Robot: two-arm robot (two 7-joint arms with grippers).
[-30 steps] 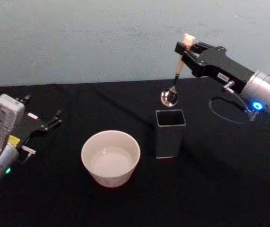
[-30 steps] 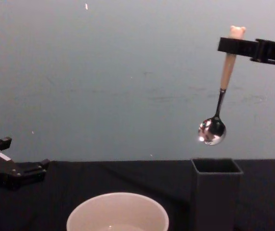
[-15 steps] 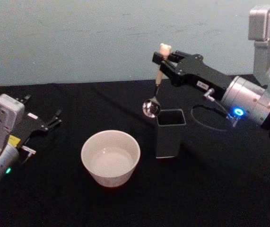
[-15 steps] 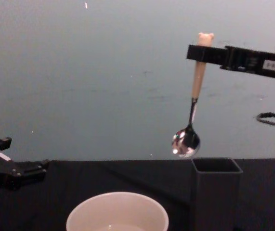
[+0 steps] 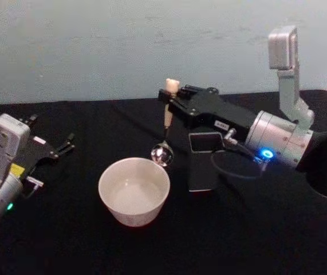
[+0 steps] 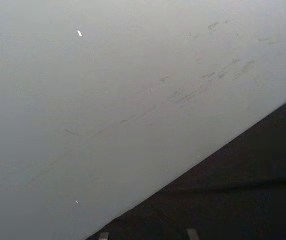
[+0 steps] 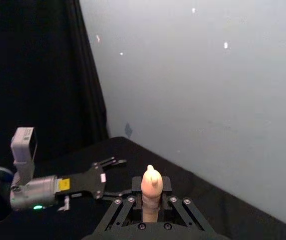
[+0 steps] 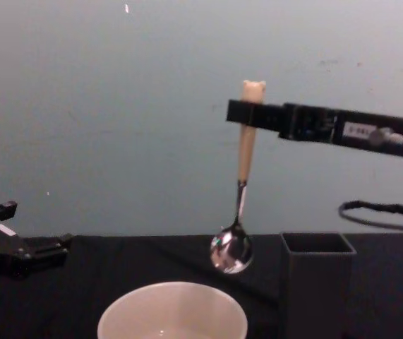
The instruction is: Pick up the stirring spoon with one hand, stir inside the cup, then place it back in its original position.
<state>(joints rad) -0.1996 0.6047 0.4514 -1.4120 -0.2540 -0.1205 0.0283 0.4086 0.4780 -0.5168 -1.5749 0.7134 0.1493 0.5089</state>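
Note:
My right gripper (image 5: 169, 100) is shut on the stirring spoon (image 5: 165, 127), holding its beige handle just under the bear head. The spoon (image 8: 240, 185) hangs almost upright, its metal bowl a little above the cup's far right rim. The cream-white cup (image 5: 134, 191) stands on the black table, its rim low in the chest view (image 8: 173, 311). In the right wrist view the bear head (image 7: 151, 185) sticks up between the fingers. My left gripper (image 5: 66, 144) rests open near the table's left side, also seen from the chest (image 8: 42, 251).
A dark grey square holder (image 5: 205, 161) stands just right of the cup, under my right arm; it shows in the chest view too (image 8: 317, 282). A black cable (image 8: 381, 210) loops below the right arm. The table is covered in black cloth (image 5: 83, 240).
My right gripper has carried the spoon leftward and downward, from above the grey holder to just above the cup's far right rim. The left arm has stayed still.

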